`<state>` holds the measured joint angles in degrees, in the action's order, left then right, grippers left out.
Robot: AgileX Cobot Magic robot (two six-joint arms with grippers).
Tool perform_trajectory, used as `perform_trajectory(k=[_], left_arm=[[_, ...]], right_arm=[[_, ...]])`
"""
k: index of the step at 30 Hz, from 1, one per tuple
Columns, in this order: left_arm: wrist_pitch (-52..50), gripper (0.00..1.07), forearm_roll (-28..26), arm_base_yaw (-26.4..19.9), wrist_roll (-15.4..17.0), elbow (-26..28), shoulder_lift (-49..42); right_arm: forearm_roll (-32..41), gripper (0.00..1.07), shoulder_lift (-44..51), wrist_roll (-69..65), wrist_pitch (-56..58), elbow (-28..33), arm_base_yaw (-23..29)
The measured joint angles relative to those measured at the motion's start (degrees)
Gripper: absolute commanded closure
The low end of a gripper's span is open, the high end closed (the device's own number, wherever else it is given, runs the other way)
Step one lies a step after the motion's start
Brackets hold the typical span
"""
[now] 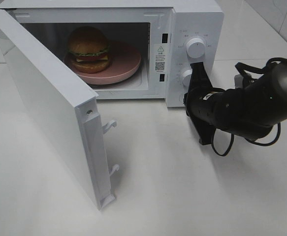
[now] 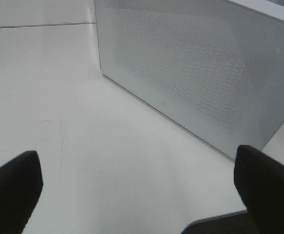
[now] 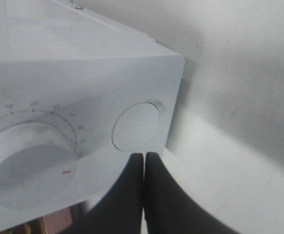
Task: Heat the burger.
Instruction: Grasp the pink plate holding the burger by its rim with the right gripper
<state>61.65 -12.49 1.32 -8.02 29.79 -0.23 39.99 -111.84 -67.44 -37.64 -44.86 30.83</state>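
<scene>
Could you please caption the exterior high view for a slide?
Open microwave with the burger on a pink plate; shut right gripper at its control panel.

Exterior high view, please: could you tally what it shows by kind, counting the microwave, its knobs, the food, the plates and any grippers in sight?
microwave: 1
knobs: 2 (upper knob, lower knob)
burger: 1
pink plate: 1
right gripper: 1
Total: 6
</scene>
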Motion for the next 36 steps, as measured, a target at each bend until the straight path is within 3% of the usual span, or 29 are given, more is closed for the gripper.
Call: perform_trajectory(k=[9,21,24,29,31,36], left_arm=[[0.00,0.07,0.00,0.00,0.00,0.00,0.00],[0.00,0.07,0.00,0.00,0.00,0.00,0.00],[0.00,0.07,0.00,0.00,0.00,0.00,0.00],[0.00,0.07,0.00,0.00,0.00,0.00,0.00],[0.00,0.07,0.00,0.00,0.00,0.00,0.00],[0.00,0.07,0.00,0.00,0.00,0.00,0.00]], right_arm=[[-3.50,1.07,7.39,13.18,10.54,3.78,-0.29],[-3.84,1.07,17.19,52.31,27.79,3.84,-0.34],[-4.35,1.07,17.59,54.89,29.16,3.84,-0.34],[-8.77,1.07,20.05,62.74,36.04,3.84,-0.34],[-16.04,1.07,20.74,64.17,44.12,1.83,-0.34],[-24.69,1.07,20.74,64.57,53.63,-1.38,-0.34]])
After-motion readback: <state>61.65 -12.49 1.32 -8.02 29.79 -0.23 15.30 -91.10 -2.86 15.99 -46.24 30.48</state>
